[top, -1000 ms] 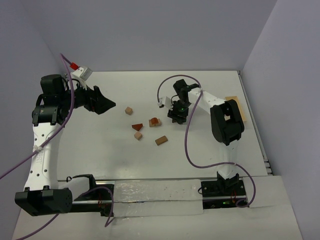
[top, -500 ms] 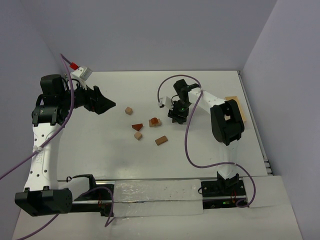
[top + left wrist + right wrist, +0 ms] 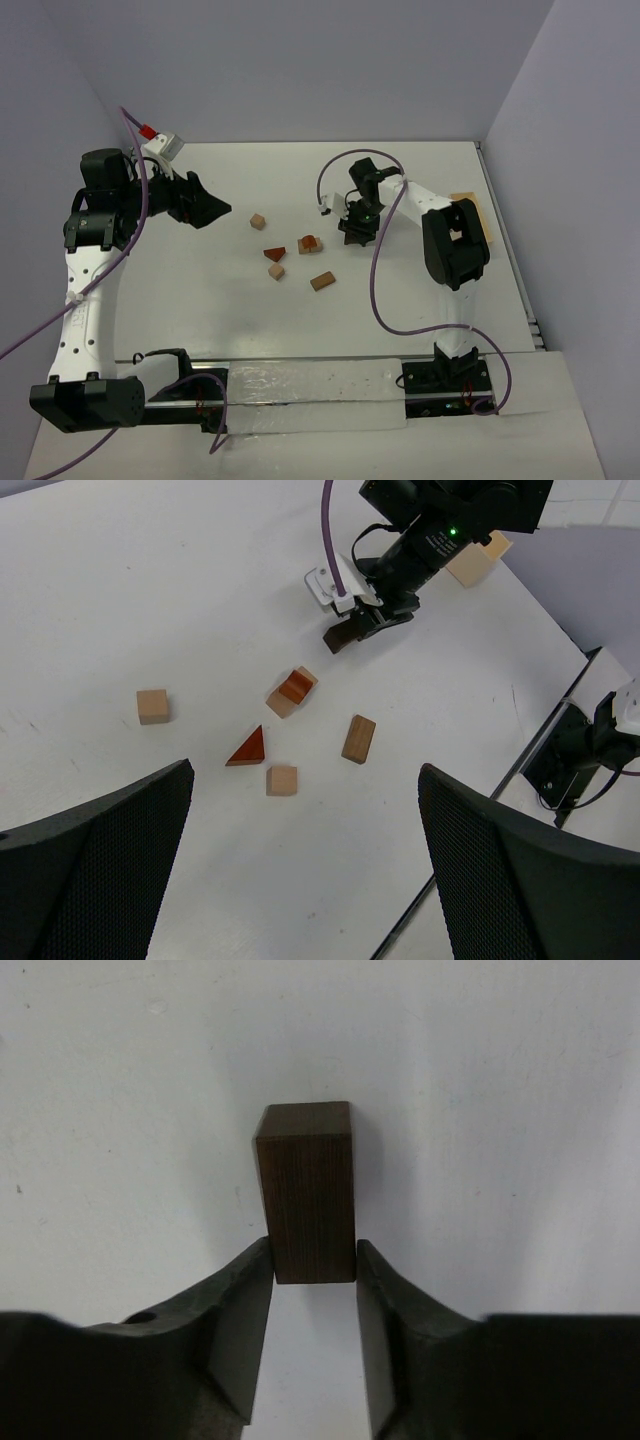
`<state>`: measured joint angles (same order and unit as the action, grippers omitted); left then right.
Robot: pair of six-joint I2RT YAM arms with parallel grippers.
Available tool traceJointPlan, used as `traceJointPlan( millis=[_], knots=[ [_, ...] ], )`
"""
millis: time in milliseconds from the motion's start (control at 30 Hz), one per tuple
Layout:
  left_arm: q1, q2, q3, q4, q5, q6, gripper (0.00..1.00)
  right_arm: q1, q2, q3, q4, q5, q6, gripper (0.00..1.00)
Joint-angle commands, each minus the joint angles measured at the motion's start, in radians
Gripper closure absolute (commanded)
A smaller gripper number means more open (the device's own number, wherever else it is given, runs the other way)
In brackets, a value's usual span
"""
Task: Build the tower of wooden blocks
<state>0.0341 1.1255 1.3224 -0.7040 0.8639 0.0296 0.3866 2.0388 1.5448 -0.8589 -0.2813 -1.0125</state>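
Gripping the dark brown block (image 3: 305, 1185) is the right end effector (image 3: 312, 1255) (left end effector (image 3: 305, 772) gapes, empty).

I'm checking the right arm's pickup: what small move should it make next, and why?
Probably a short, straight lift. The pads of the right gripper look pressed on both sides of the near end of the dark brown block, which seems to lie on the table; lifting would test that end-only grip.

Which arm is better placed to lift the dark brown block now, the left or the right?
Right. The right pincer flanks the dark brown block, fingers touching its sides. The left pincer hangs open, far from it.
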Motion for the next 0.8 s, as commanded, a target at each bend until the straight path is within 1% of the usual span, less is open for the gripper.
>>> traceJointPlan(
  millis=[0,67,100,133,200,333,533,667,767],
  knots=[
    [-0.003,-0.024,0.009,0.034,0.017,-0.005,0.01,-0.008,-0.035,0.029,-0.022,-0.009,-0.012,0.60],
    [-0.003,-0.024,0.008,0.034,0.015,-0.004,0.01,-0.006,-0.037,0.029,-0.025,-0.012,-0.017,0.72],
    [-0.003,-0.024,0.006,0.034,0.014,-0.003,0.01,-0.006,-0.040,0.032,-0.029,-0.017,-0.019,0.75],
    [-0.003,-0.024,0.006,0.035,0.014,-0.003,0.01,-0.006,-0.043,0.032,-0.029,-0.018,-0.020,0.76],
    [-0.003,-0.024,0.005,0.035,0.012,-0.003,0.01,-0.006,-0.048,0.052,-0.050,-0.027,-0.024,0.83],
    [-0.003,-0.024,0.005,0.036,0.015,-0.002,0.01,-0.003,-0.065,0.131,-0.100,-0.057,-0.025,0.89],
    [-0.003,-0.026,0.000,0.037,0.018,0.000,0.01,0.039,-0.062,0.280,-0.188,-0.077,-0.040,0.91],
    [-0.003,-0.029,0.001,0.031,0.018,0.006,0.01,0.085,-0.051,0.326,-0.212,-0.081,-0.049,0.91],
    [-0.003,-0.033,0.003,0.024,0.020,0.009,0.01,0.129,-0.046,0.331,-0.209,-0.070,-0.059,0.91]
  ],
)
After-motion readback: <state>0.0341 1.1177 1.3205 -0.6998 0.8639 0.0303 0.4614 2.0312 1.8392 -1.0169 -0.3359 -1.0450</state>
